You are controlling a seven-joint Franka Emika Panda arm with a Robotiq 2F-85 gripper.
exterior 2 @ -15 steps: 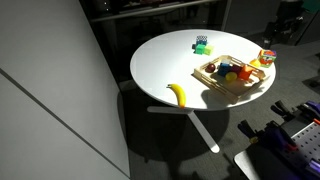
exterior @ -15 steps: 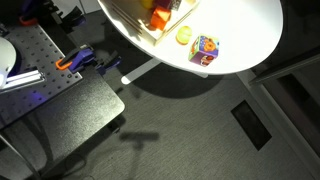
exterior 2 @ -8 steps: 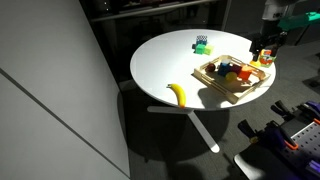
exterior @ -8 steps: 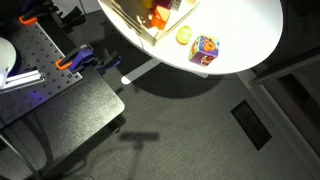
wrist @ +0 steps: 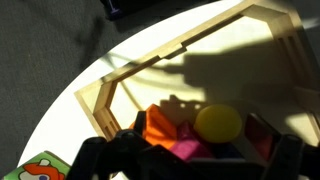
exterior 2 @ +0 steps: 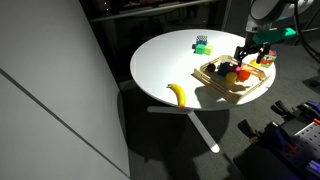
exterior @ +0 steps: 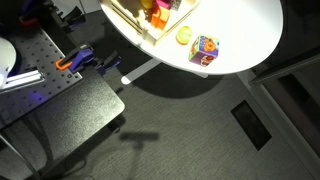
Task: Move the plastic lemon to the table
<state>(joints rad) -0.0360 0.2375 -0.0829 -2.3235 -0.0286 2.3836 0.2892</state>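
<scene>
The yellow plastic lemon (wrist: 218, 123) lies among orange (wrist: 160, 125) and pink toy pieces in the pale wooden tray (wrist: 100, 100) on the round white table (exterior 2: 165, 65). My gripper (wrist: 195, 165) hangs above the tray with its dark fingers (wrist: 110, 160) spread wide on either side of the toys, holding nothing. In an exterior view the gripper (exterior 2: 248, 58) is over the tray's (exterior 2: 215, 83) far right part. A small yellow round thing (exterior: 184, 36) lies on the white top beside the tray's edge; I cannot tell whether it is the same lemon.
A banana (exterior 2: 179, 94) lies at the table's near edge and a green block (exterior 2: 201, 44) at the far side. A colourful cube (exterior: 205, 48) stands by the tray (exterior: 130, 22). A grey perforated plate (exterior: 35, 55) with clamps stands beside the table.
The arm has come into the exterior view from the right and moved leftward and down, so the gripper now hangs over the tray. The objects on the table have not moved.
</scene>
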